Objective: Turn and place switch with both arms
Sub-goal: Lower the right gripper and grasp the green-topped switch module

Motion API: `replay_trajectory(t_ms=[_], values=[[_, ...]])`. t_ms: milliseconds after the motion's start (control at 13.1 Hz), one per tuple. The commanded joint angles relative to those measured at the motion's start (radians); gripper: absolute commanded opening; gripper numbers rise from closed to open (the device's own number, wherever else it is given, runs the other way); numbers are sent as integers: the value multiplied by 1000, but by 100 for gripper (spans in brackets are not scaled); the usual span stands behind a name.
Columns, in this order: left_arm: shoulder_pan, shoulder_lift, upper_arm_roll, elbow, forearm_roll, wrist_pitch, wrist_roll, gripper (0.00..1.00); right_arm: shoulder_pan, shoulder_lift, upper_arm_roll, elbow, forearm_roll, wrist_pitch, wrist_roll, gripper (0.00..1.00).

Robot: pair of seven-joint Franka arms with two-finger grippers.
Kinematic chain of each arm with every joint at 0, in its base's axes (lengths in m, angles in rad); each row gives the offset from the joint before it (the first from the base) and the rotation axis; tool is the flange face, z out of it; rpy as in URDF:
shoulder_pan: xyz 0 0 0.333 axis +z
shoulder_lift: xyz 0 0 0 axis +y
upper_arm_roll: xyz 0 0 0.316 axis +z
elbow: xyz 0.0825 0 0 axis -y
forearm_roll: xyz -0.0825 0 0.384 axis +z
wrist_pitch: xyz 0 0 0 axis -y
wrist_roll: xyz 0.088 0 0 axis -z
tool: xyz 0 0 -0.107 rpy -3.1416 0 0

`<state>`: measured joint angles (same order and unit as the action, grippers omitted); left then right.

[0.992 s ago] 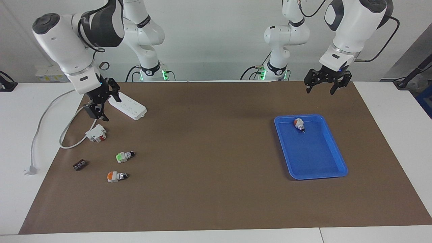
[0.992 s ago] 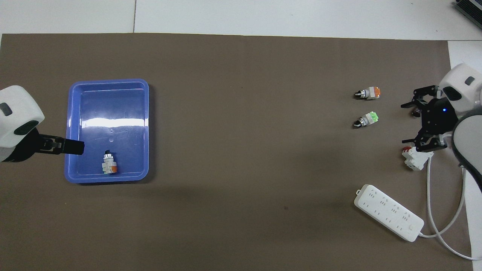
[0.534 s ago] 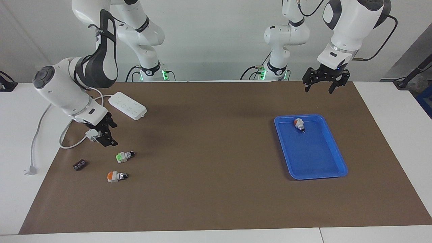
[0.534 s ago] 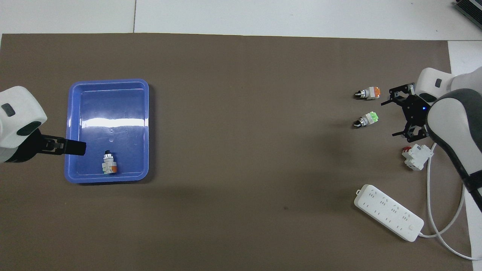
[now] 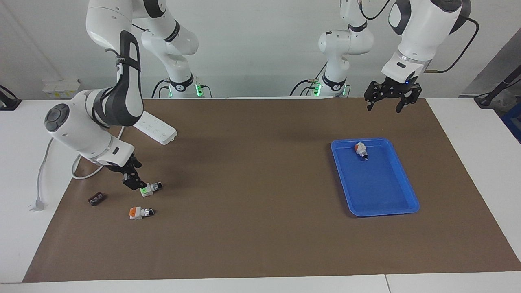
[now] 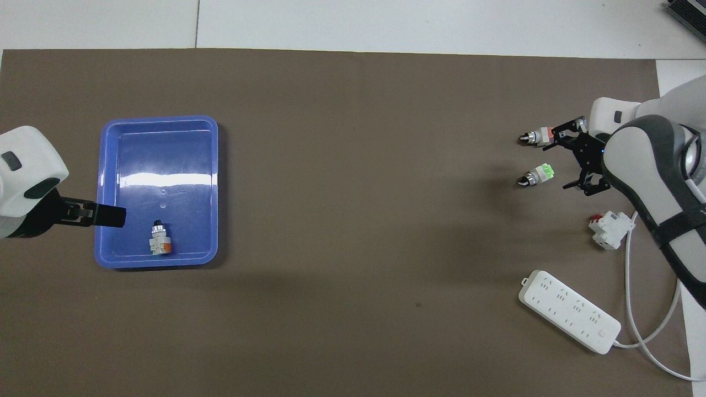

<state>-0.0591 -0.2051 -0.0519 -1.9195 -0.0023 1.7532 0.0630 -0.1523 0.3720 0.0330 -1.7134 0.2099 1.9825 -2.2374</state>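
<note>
I see the right gripper low over the brown mat, fingers spread, right beside the green end of the small white-bodied switch with a green face and black knob, which lies on the mat toward the right arm's end; I cannot tell if they touch. 1 similar orange-faced switch lies farther from the robots. The left gripper waits with its fingers apart above the mat near the blue plastic tray, which holds 1 more switch.
</note>
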Motion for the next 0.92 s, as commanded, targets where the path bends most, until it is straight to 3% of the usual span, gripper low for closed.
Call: replay_trajectory(t_ms=[0, 153, 534, 840], values=[[-5, -30, 3, -36, 15, 29, 0, 100, -46, 83, 30, 66, 20, -11, -62, 93], [-13, -28, 1, -35, 15, 23, -8, 100, -87, 139, 71, 101, 19, -14, -64, 93], [-10, -39, 1, -72, 13, 65, -3, 100, -96, 186, 73, 101, 23, -1, -57, 93], [-13, -39, 0, -75, 12, 63, -3, 100, -96, 191, 73, 91, 19, 2, -57, 85]])
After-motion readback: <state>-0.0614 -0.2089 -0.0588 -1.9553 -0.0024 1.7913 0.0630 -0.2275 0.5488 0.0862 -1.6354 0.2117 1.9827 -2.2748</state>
